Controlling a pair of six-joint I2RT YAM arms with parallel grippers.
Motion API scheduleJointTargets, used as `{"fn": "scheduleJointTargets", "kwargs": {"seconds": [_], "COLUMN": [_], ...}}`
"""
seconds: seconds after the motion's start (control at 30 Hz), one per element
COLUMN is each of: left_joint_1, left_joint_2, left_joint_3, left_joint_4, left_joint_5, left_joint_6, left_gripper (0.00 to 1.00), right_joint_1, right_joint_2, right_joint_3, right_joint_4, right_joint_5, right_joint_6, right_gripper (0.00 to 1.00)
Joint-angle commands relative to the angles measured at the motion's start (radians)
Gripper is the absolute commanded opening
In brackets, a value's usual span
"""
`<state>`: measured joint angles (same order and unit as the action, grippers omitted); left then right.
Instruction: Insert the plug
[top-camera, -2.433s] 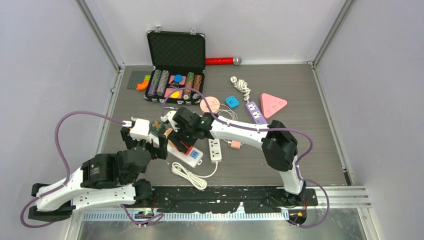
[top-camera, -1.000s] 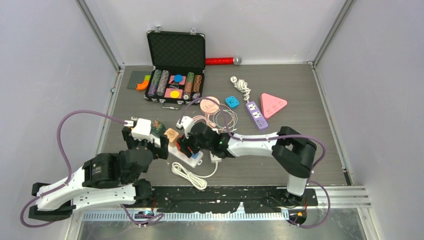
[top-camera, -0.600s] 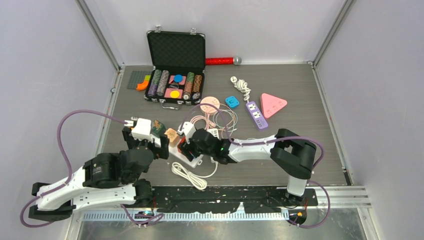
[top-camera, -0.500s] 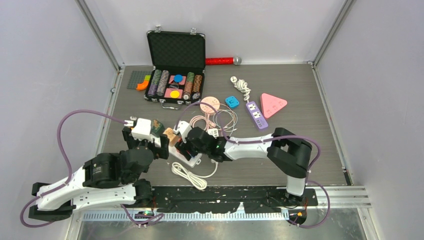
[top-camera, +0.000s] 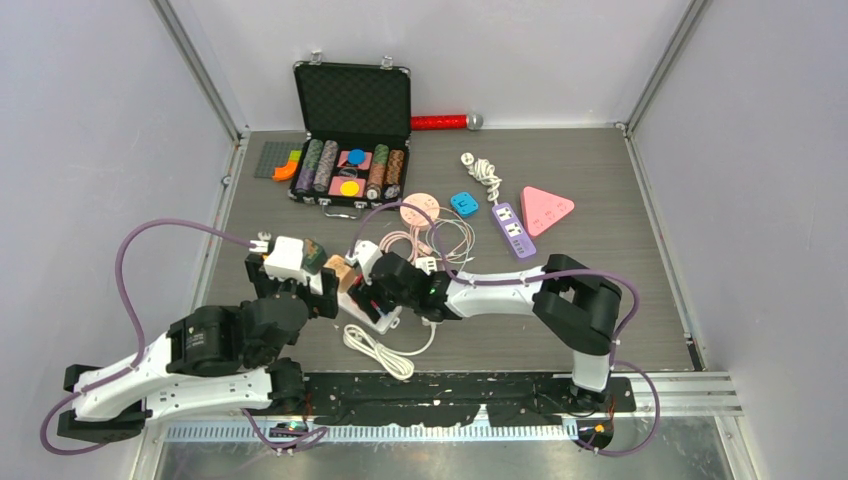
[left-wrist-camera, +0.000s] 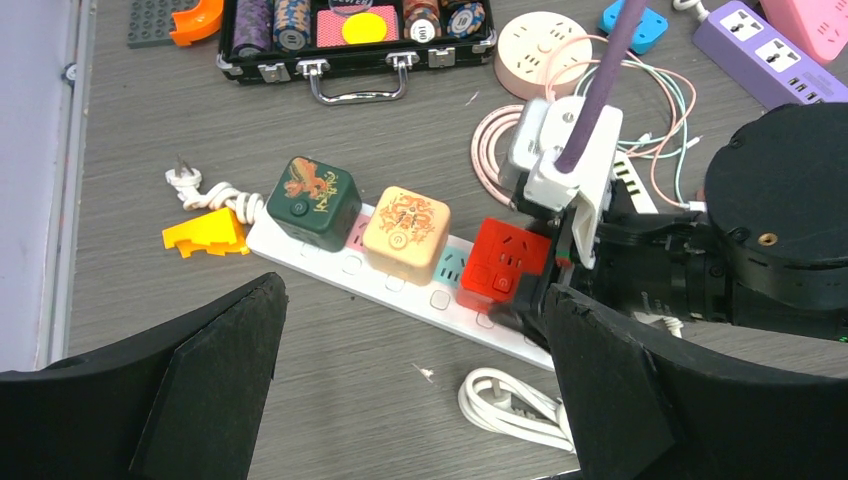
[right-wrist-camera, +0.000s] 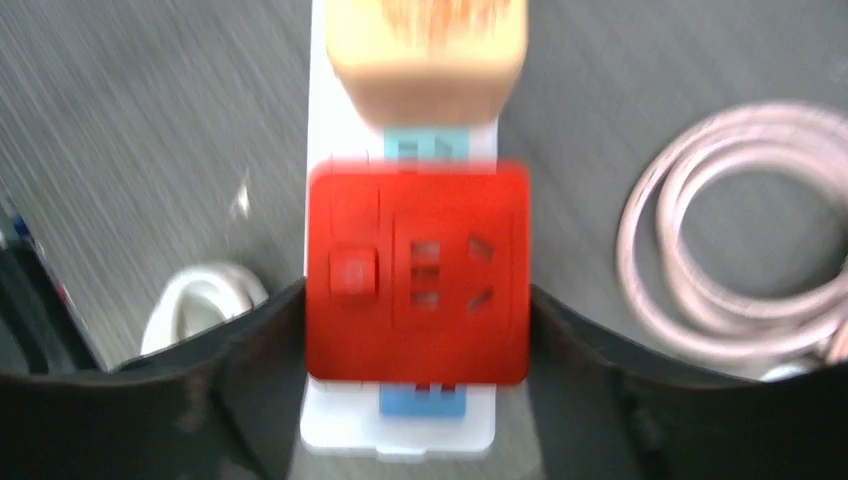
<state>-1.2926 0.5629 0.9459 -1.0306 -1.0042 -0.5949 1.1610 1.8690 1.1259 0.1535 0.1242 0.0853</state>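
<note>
The plug is a red cube (right-wrist-camera: 418, 270) with a button and a socket face. My right gripper (right-wrist-camera: 415, 325) is opening at its two sides. It sits on top of the white power strip (right-wrist-camera: 400, 432), right next to a tan cube (right-wrist-camera: 428, 50); a blue socket shows just below it. How deep it sits I cannot tell. The left wrist view shows the red plug (left-wrist-camera: 510, 258), the tan cube (left-wrist-camera: 406, 232) and a dark green cube (left-wrist-camera: 312, 202) in a row on the strip (left-wrist-camera: 345, 270). My left gripper (left-wrist-camera: 412, 330) hovers open above the strip, holding nothing.
An open poker chip case (top-camera: 351, 130) stands at the back. A round pink socket (top-camera: 420, 208), a purple strip (top-camera: 511, 227) and a pink triangle (top-camera: 547, 208) lie to the right. A coiled white cord (top-camera: 380, 350) lies near the strip, an orange piece (left-wrist-camera: 205, 232) at its left end.
My right gripper has come down with the red plug to the strip beside the tan cube. The left arm has stayed put.
</note>
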Motion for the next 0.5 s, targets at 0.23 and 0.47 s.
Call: {"fn": "scheduleJointTargets", "kwargs": {"seconds": [0.23, 0.47], "left_joint_1": [0.005, 0.006], "left_joint_2": [0.043, 0.054], "left_joint_3": [-0.026, -0.087], "left_joint_4": [0.112, 0.266], "left_joint_5": [0.022, 0.081], "left_joint_6": [0.028, 0.102], "left_gripper": [0.99, 0.99], "right_joint_1": [-0.102, -0.24], "right_joint_2": [-0.205, -0.414], "right_joint_3": [0.121, -0.014], "right_joint_4": [-0.442, -0.424], "right_joint_5": [-0.157, -0.195], "right_joint_6": [0.118, 0.216], "right_gripper": [0.95, 0.98]}}
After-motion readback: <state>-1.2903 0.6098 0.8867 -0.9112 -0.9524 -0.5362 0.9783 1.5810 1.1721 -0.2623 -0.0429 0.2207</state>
